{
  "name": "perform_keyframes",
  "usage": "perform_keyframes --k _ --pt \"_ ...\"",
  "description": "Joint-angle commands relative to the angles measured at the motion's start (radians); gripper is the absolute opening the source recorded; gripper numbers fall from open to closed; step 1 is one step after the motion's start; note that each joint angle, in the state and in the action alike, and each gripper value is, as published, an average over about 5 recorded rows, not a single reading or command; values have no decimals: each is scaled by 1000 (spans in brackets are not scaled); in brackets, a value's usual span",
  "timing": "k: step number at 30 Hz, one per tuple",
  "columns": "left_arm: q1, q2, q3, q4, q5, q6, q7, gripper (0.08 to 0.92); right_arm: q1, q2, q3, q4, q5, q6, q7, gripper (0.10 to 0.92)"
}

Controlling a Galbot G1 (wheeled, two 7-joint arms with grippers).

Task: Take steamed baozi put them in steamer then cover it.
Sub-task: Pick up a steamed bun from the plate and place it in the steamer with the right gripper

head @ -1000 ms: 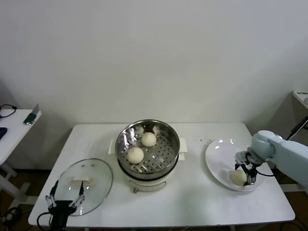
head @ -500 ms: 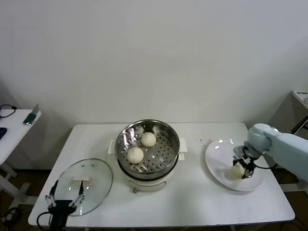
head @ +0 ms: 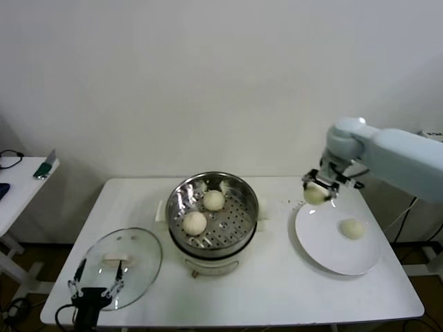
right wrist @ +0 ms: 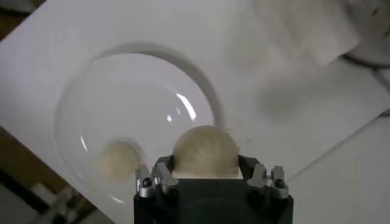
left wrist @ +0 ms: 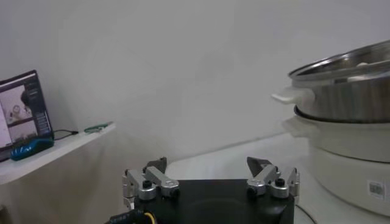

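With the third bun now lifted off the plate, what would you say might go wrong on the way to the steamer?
The right hand holds a baozi high over the plate; soft dough might slip or squash in transit.

Two buns already sit in the steamer, so a careless drop could land on them.

The glass lid lies by the idle left hand, which could nudge it.

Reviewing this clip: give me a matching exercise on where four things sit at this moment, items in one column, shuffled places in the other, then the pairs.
Items:
1. held baozi
2. loose baozi
3. glass lid
4. left gripper

Places:
A. flat on the table, left of the steamer
B. lying on the white plate
C. open and parked at the table's front-left edge
D. clamped in the right gripper, lifted above the plate's rim

Pairs: 1-D, 2-B, 3-A, 4-C
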Motion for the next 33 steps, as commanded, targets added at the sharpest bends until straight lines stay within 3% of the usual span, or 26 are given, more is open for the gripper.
perform_keyframes --k 1,12,33 --pt "3 3 -3 -7 5 12 5 823 202 309 -43 33 60 211 -21 702" --pt "18 15 -12 -12 -14 10 4 823 54 468 16 98 67 172 -36 704" --pt "25 22 -23 34 -30 -9 2 823 -182 484 6 96 -31 133 -38 704"
